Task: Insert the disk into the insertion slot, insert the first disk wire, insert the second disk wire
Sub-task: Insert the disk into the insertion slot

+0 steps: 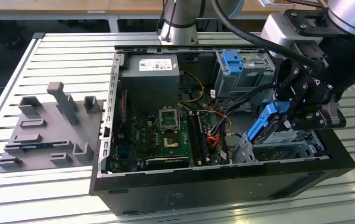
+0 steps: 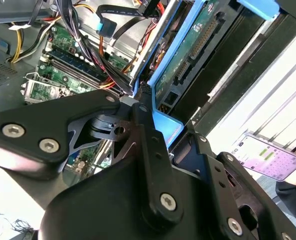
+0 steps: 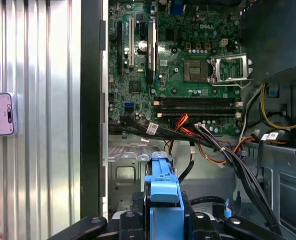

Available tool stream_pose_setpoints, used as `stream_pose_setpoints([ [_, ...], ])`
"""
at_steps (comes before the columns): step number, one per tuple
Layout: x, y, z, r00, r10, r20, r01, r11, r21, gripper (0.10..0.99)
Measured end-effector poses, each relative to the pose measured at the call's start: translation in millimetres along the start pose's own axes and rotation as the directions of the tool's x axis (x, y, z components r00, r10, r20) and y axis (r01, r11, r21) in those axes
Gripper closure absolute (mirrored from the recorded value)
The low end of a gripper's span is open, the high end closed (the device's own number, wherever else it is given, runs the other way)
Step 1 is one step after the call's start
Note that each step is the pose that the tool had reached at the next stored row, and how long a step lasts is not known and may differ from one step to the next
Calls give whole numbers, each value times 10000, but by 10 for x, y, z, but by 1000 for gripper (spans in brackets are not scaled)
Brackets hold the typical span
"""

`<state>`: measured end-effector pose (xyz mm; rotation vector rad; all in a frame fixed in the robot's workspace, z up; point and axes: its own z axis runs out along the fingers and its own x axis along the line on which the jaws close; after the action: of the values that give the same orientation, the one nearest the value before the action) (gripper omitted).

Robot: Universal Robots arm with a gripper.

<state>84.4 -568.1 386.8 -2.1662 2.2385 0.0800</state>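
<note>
While my claw (image 1: 291, 120) is clenched on the disk (image 1: 266, 122), holding it tilted, the insertion slot (image 1: 280, 149) sits just below my claw. The black wires (image 3: 228, 152) lie close beside it, so I think the disk could catch them or jam crooked.

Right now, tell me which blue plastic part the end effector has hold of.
The blue carrier on the disk, held tilted over the insertion slot by the end effector. The blue latch sits apart on the taller bay.
</note>
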Motion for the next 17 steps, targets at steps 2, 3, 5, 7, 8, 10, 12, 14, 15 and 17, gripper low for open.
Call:
stream_pose_setpoints([
  [2,1,0,20,10000,0,-1,0,10000,0,722],
  [3,2,-1,31,10000,-2,-1,2,10000,0,714],
  [5,3,-1,55,10000,-1,-1,1,10000,0,655],
  [7,5,-1,81,10000,1,0,-1,10000,0,588],
  [8,6,-2,98,10000,0,0,0,10000,0,588],
  [10,7,-3,133,10000,-1,2,1,10000,0,588],
  [12,9,-3,169,10000,-1,8,1,10000,0,588],
  [14,11,-4,204,10000,-3,10,3,10000,-1,604],
  [15,12,-4,223,10000,-3,11,3,10000,-1,667],
  [17,14,-5,256,10000,-4,11,4,10000,-1,725],
])
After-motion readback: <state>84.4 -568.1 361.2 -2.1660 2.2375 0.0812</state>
